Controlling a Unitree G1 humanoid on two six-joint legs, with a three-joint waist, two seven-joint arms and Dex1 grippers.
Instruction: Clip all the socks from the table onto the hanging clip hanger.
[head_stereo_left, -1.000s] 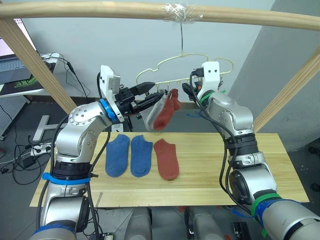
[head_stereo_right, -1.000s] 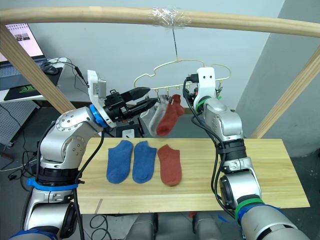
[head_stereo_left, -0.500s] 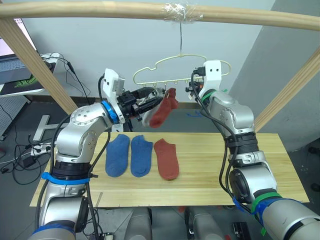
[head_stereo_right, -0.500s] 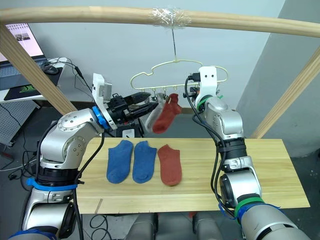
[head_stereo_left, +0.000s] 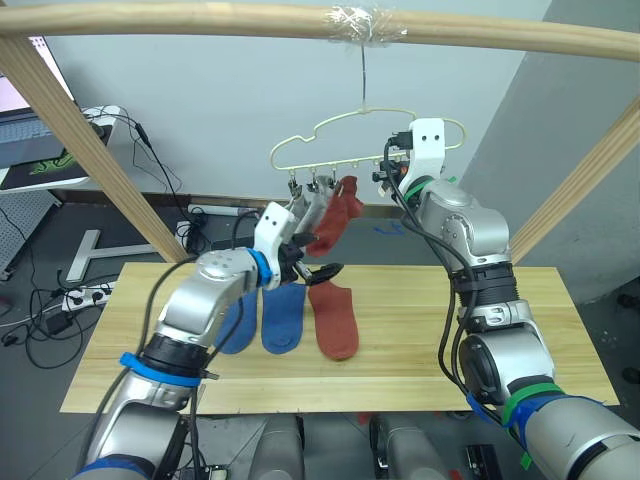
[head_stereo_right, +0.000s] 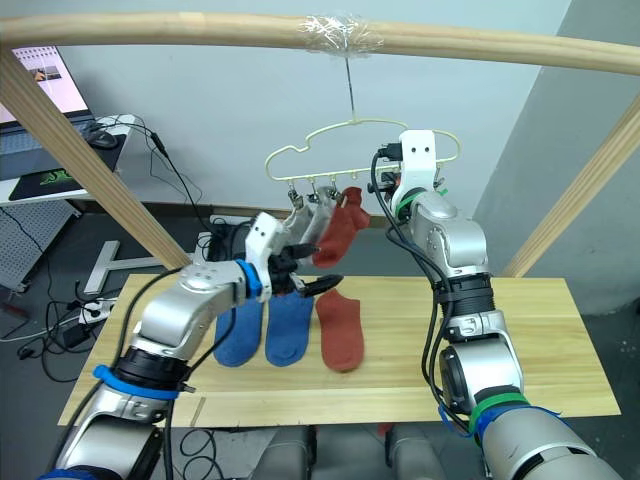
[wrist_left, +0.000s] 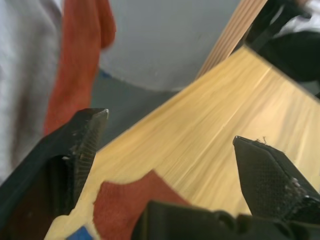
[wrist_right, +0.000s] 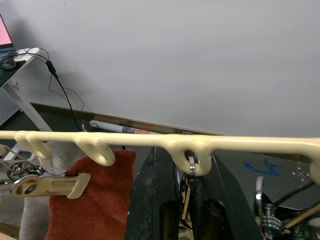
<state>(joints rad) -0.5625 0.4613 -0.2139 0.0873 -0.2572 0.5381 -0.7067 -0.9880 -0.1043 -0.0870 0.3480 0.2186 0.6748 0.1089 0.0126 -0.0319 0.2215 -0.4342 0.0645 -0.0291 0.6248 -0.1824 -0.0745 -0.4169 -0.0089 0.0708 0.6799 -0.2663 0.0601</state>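
Note:
The pale-yellow clip hanger hangs from the top pole. Two grey socks and a rust-red sock are clipped to its lower bar. Two blue socks and one rust-red sock lie flat on the table; my left arm covers part of the left blue one. My left gripper moves open and empty well above them. My right gripper is up at the hanger bar, shut on a small metal clip right of the hanging red sock.
A horizontal wooden pole carries the hanger, with slanted poles at the left and right. A side desk with a laptop stands far left. The table's right half is bare wood.
My left gripper has come down from the hanging grey socks, still well above the socks on the table, and has opened wide. The right gripper closed on a clip at the hanger.

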